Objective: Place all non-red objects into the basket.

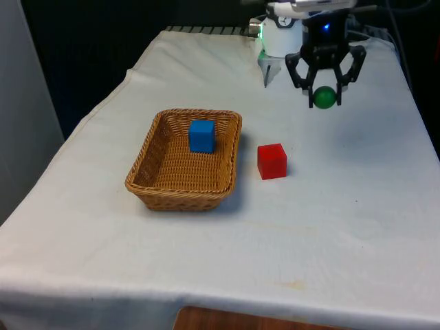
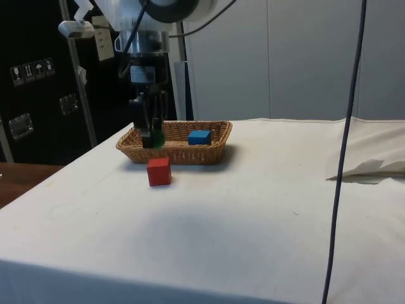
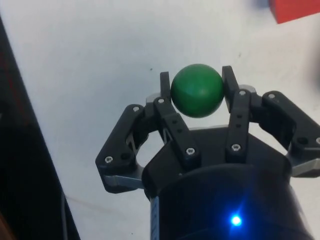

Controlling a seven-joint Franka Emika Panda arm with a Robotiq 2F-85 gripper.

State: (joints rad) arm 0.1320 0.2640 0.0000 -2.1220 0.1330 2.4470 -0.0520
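Clamping a green ball [image 1: 324, 97] in my gripper [image 1: 324, 96] above the white cloth [image 1: 330, 227]; blue cube [image 1: 201, 135] sits in the wicker basket [image 1: 155, 180], red cube [image 1: 272, 161] just beside it.

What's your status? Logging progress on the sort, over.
Claw shut on green ball, held above the cloth. Blue cube in the basket. Red cube on the cloth beside the basket. Nothing in the way.

no legible text or numbers
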